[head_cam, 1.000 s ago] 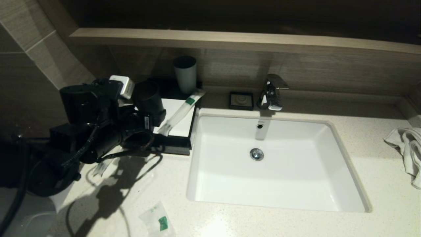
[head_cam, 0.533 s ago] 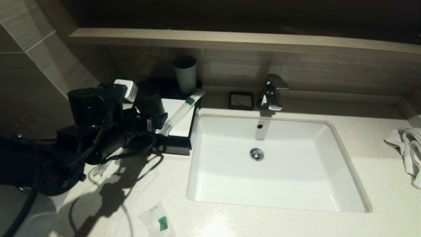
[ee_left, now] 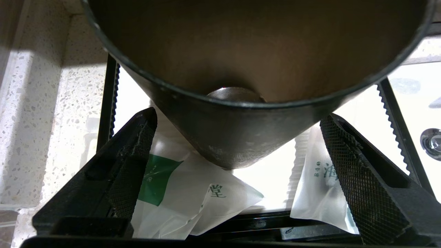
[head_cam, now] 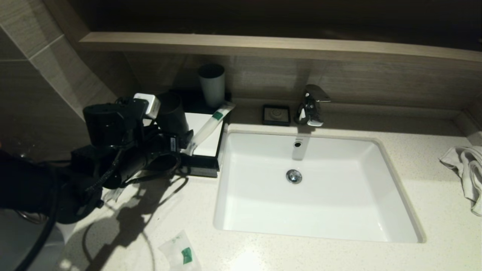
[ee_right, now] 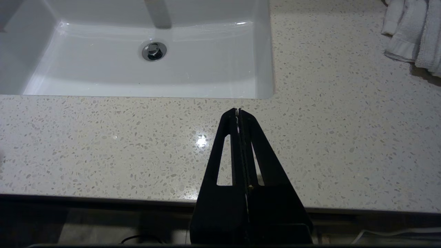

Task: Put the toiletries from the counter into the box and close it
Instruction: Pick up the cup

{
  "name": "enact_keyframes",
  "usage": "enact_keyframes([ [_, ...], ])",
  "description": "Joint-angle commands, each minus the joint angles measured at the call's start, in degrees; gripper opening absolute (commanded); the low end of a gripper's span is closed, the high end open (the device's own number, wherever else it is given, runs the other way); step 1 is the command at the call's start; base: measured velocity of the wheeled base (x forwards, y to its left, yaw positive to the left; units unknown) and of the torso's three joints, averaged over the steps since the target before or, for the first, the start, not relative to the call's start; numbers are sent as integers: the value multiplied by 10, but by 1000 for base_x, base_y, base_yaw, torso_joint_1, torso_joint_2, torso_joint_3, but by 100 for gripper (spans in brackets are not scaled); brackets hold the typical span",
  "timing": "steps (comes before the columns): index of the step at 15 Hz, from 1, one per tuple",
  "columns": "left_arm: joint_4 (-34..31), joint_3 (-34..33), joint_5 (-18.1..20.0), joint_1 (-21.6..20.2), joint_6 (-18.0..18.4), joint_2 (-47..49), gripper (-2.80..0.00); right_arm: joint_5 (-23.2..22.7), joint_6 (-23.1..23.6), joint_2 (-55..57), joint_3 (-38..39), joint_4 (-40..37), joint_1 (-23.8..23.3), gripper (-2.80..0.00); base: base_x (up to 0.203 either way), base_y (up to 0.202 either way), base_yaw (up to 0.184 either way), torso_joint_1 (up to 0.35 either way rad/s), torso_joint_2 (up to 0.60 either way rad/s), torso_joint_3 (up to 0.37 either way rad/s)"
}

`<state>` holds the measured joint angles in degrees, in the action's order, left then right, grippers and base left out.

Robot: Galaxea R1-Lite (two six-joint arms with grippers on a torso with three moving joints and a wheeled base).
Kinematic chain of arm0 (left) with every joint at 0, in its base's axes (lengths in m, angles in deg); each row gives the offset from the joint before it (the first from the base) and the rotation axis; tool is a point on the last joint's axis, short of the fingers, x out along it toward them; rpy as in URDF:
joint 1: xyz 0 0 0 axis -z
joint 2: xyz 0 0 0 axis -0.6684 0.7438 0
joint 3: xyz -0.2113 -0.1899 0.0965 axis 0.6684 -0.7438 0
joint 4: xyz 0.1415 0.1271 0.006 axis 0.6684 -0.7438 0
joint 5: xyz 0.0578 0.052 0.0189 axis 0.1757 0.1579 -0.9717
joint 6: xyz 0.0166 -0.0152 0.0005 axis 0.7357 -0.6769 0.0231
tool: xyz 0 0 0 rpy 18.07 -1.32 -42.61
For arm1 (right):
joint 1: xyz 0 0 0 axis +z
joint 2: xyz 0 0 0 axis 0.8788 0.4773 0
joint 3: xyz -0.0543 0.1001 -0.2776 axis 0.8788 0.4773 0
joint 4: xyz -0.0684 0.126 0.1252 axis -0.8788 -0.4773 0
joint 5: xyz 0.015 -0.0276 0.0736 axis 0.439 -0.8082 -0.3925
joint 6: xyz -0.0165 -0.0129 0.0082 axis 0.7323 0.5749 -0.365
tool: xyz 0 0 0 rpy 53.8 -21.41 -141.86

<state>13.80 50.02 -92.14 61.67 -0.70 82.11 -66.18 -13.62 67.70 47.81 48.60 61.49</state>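
Note:
A black box with a white inside stands on the counter left of the sink. A long white packet with a green band lies slanted across its right rim. My left gripper is open over the box's near part, just before a dark cup. In the left wrist view the cup fills the space above the open gripper, and two white packets lie in the box. Another packet lies on the front counter. My right gripper is shut and empty.
A grey cup stands behind the box. A soap dish and faucet sit behind the white sink. A towel lies at the far right. A small packet shows under my left arm.
My left arm has moved down a little, keeping the gripper over the box's near edge beside the long packet. Nothing else has moved.

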Motion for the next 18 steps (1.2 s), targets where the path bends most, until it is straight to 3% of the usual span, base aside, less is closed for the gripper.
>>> enact_keyframes([
  [1,3,1,-1,1,0,2,0,0,0,0,1,0,0,-280,0,0,0,0,0,0],
  [4,3,5,-1,0,0,5,0,0,0,0,1,0,0,-280,0,0,0,0,0,0],
  [5,3,7,-3,0,0,6,-280,0,0,0,1,0,0,-280,0,0,0,0,0,0],
  [18,-3,42,-10,0,-2,-3,-280,0,0,0,1,0,0,-280,0,0,0,0,0,0],
])
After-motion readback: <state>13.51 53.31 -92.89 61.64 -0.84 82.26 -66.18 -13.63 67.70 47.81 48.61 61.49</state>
